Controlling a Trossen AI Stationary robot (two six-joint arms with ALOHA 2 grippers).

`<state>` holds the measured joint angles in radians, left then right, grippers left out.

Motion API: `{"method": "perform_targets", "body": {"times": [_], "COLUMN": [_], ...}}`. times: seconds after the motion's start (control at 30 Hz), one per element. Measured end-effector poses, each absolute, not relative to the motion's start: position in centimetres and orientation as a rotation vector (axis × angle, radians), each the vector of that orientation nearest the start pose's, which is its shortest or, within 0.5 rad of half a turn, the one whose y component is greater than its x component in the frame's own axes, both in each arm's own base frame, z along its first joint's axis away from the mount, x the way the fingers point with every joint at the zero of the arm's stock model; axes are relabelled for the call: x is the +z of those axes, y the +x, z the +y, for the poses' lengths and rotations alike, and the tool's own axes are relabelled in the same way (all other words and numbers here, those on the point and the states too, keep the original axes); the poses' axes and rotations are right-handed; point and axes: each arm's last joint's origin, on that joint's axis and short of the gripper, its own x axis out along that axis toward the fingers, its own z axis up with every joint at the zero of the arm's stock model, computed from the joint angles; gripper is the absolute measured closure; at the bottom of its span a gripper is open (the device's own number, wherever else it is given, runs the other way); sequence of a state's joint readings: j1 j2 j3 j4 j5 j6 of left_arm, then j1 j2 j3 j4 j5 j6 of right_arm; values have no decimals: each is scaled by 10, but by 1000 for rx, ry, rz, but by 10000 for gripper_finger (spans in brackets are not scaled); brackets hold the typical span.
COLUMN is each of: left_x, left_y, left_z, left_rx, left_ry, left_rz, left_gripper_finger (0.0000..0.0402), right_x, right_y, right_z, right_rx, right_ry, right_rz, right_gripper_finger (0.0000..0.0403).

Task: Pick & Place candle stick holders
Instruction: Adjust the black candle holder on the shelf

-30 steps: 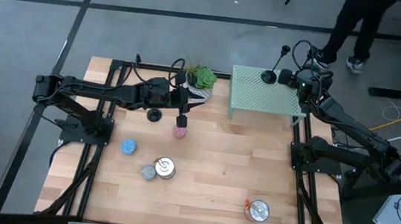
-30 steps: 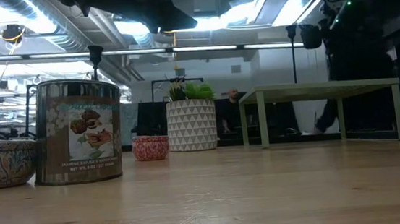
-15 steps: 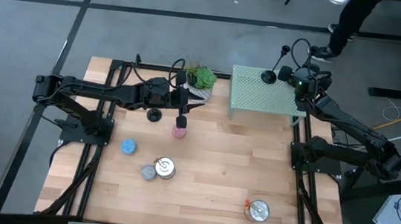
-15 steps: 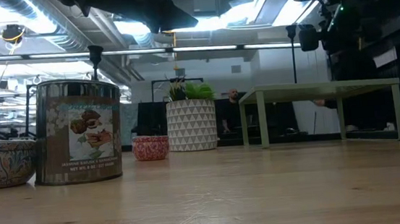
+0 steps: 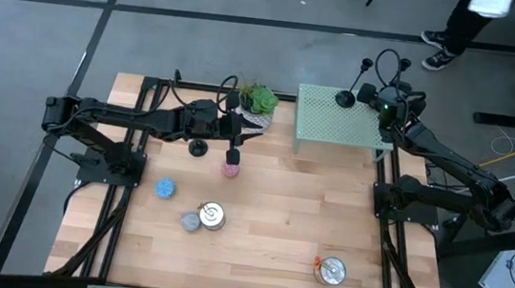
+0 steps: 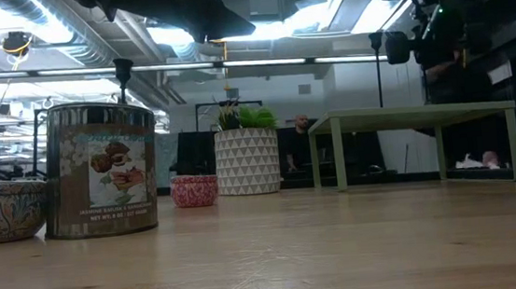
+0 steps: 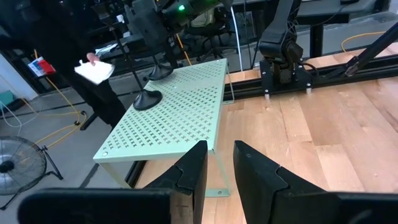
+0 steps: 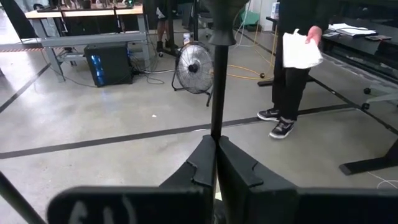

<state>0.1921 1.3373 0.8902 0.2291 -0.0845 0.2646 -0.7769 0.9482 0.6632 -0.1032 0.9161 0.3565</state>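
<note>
right gripper: clamped on upright candle stick holder stem | over green perforated shelf far corner, beside placed holder | left gripper: narrow, grip unclear

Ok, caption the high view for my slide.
Right gripper holds a candle stick holder at the green perforated shelf beside another holder; left gripper hangs above the pink candle.

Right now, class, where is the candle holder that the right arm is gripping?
In the high view, that candle holder is at the green perforated stand's far right corner, its stem pinched in the right end effector, beside another holder standing on the stand.
</note>
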Motion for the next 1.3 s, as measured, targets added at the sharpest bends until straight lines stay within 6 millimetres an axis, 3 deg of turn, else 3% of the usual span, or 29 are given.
{"method": "perform_targets", "body": {"times": [0.93,1.13,1.3], "left_x": [288,288,288], "left_y": [294,294,294], "left_z": [60,60,60], "left_rx": [245,245,245], "left_ry": [250,250,250], "left_rz": [253,254,254], "left_gripper_finger": [329,329,329], "right_x": [265,264,263], "right_y": [131,131,131], "right_z": [-159,-159,-158], "right_rx": [-1769,-1765,-1756], "right_ry": [237,243,245], "right_rz": [159,166,181], "right_gripper_finger": [385,363,322]}}
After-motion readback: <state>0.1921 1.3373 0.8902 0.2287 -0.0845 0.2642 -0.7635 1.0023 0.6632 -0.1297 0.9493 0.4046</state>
